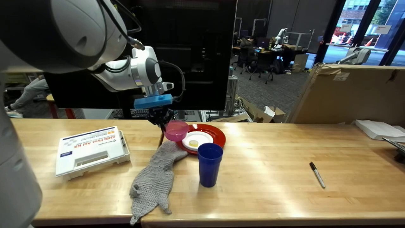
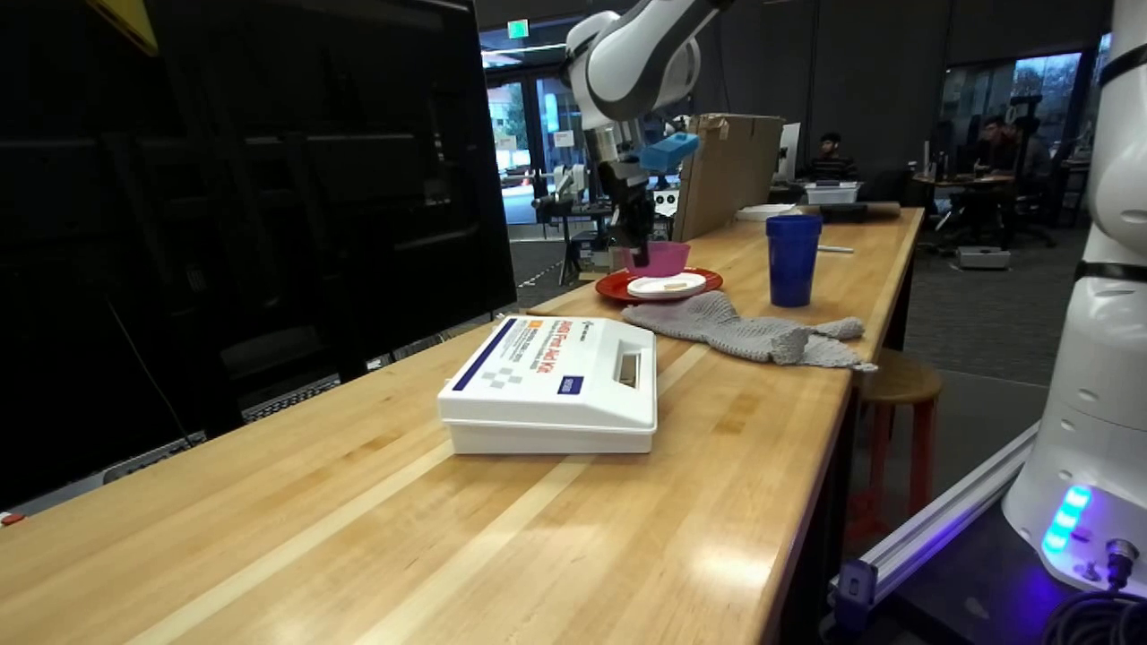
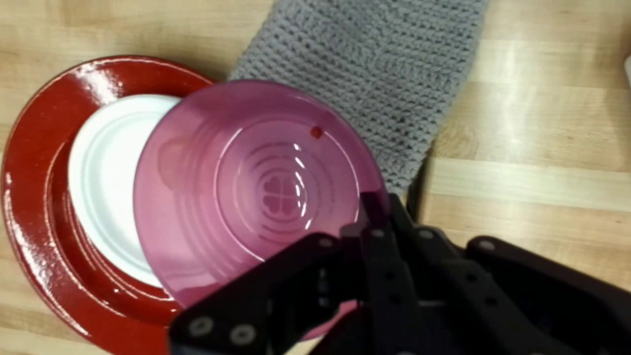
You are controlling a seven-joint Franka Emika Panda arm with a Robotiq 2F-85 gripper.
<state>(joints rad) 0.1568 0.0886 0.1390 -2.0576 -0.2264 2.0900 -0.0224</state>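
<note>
Lying on the surface (image 2: 358, 555), a white case (image 2: 548, 385) shows red lettering, "ANSI First Aid Kit", readable in both exterior views; the finer print around it, including that on a small blue label (image 2: 570, 385), is too tiny to make out. Pressed together on a thin rim, the tool (image 3: 377, 207) pinches a pink bowl (image 3: 276, 172), which hangs out to one side of it, near the long edge farther from the robot base (image 2: 1066, 448). Behind the bowl in the wrist view are parts of a red plate (image 3: 29, 197), a white plate (image 3: 108, 192) and a gray knitted piece (image 1: 155, 180); whether the bowl touches any of them I cannot tell. It is round, translucent and apparently plastic, with concentric rings in its base (a small red dot (image 3: 316, 132) shows there too). Glossy and broad-rimmed, the red plate surrounds the smooth white one, which carries a yellowish round bit (image 1: 193, 143), clearest in an exterior view. Coarsely textured and flat, with small flaps, the gray piece stretches from beside the plates to the robot-side long edge. A blue cup (image 1: 208, 167), tapering downward, stands upright beside the red plate toward that same edge, and a slim, black-capped marker (image 1: 317, 174) lies well apart from it.
</note>
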